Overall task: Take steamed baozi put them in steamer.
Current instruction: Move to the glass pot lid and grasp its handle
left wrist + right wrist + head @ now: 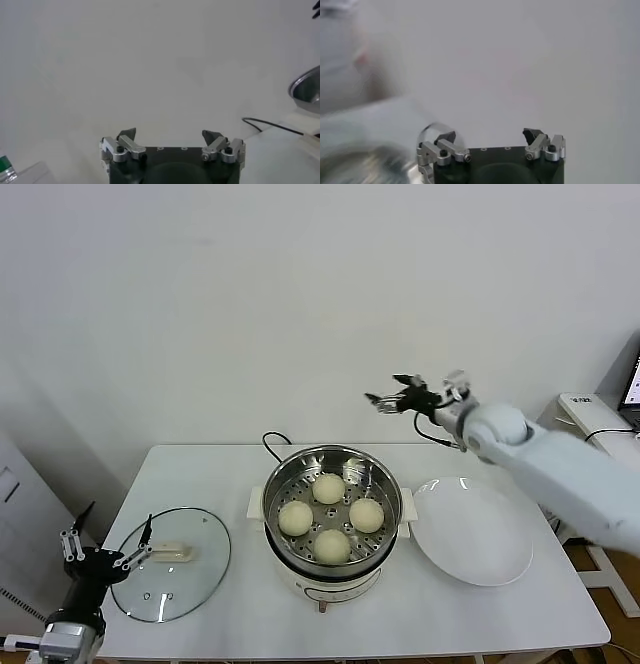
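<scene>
Several cream-white baozi [329, 488] lie in the shiny steel steamer [287, 474] on its white base at the table's middle. My right gripper [396, 397] is open and empty, raised high above and behind the steamer's right side; its fingers [449, 137] stand wide apart in the right wrist view. My left gripper [108, 545] is open and empty at the table's front left, by the glass lid; its fingers [128, 134] show spread in the left wrist view. The steamer's rim [306, 90] shows at that view's edge.
A round glass lid [171, 565] with a cream handle lies on the table at the left. A flat white plate [474, 529] lies right of the steamer. A black cord [272, 444] runs behind the steamer, also in the left wrist view [272, 125].
</scene>
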Robot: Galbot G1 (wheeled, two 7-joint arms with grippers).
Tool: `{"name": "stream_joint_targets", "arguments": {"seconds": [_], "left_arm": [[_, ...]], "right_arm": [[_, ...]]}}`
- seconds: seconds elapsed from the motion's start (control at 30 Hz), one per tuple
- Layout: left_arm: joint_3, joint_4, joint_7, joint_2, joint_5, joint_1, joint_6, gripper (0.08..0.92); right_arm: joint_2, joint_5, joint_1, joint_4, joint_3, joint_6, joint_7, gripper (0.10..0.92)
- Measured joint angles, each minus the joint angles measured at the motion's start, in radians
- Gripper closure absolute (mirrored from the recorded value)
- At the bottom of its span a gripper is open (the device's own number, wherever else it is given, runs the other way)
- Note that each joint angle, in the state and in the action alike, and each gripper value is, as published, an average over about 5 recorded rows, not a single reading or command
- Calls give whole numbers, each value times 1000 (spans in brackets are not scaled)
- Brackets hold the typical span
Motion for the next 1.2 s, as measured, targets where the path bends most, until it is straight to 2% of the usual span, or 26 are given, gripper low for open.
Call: {"name": "stream_joint_targets", "arguments": {"seconds": [0.3,0.57,0.77,0.93,1.2], "left_arm": [[5,5,-3,3,22,19,-10,177],[-1,28,-8,-2,45,28,-43,177],[-11,74,-24,6,108,30,-129,177],[-35,158,-82,25,248,25,-258,177],[-49,343,-243,72,582,1,-468,177]], "right_arm": [[55,-131,-572,101,555,97,96,203],[177,-299,-1033,275,951,116,65,203],[295,-392,-1303,404,1151,104,47,203],[386,-448,-1461,465,1251,99,39,203],[479,-514,-1597,521,1338,90,35,203]]}}
